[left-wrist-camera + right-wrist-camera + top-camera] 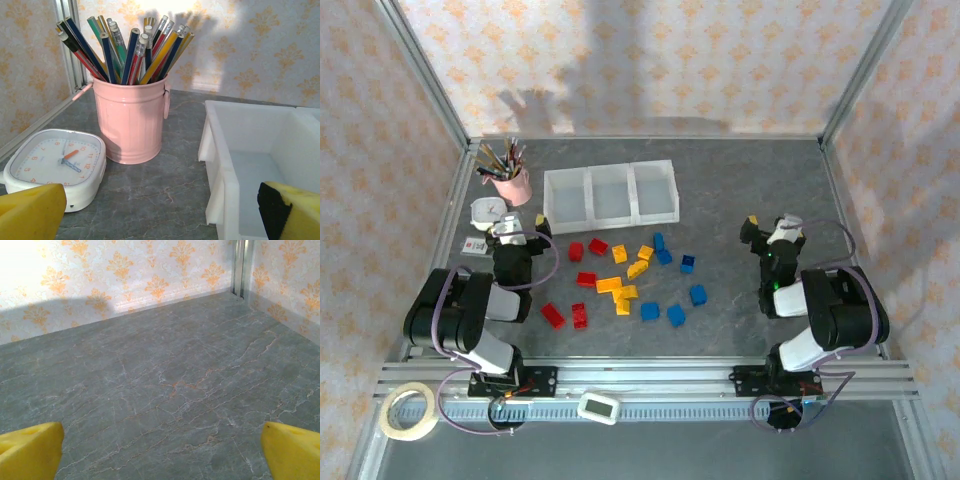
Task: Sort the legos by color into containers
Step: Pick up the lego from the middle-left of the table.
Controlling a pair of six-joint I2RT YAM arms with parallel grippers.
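Observation:
The legos lie loose on the grey table between the arms: red ones (582, 280) to the left, yellow ones (620, 285) in the middle, blue ones (675, 290) to the right. Behind them stand the containers (591, 195), three joined white bins that look empty. My left gripper (518, 226) is open, left of the legos and just before the left bin (220, 150); nothing is between its yellow fingers (30, 210). My right gripper (773, 225) is open too, right of the legos, over bare table, its yellow fingers (292, 450) wide apart.
A pink cup of pencils (512, 185) and a white clock (488, 211) stand left of the bins, close ahead of my left gripper (160, 220). A small card (475, 246) lies by the left arm. A tape roll (408, 410) and a white timer (598, 406) sit at the near rail.

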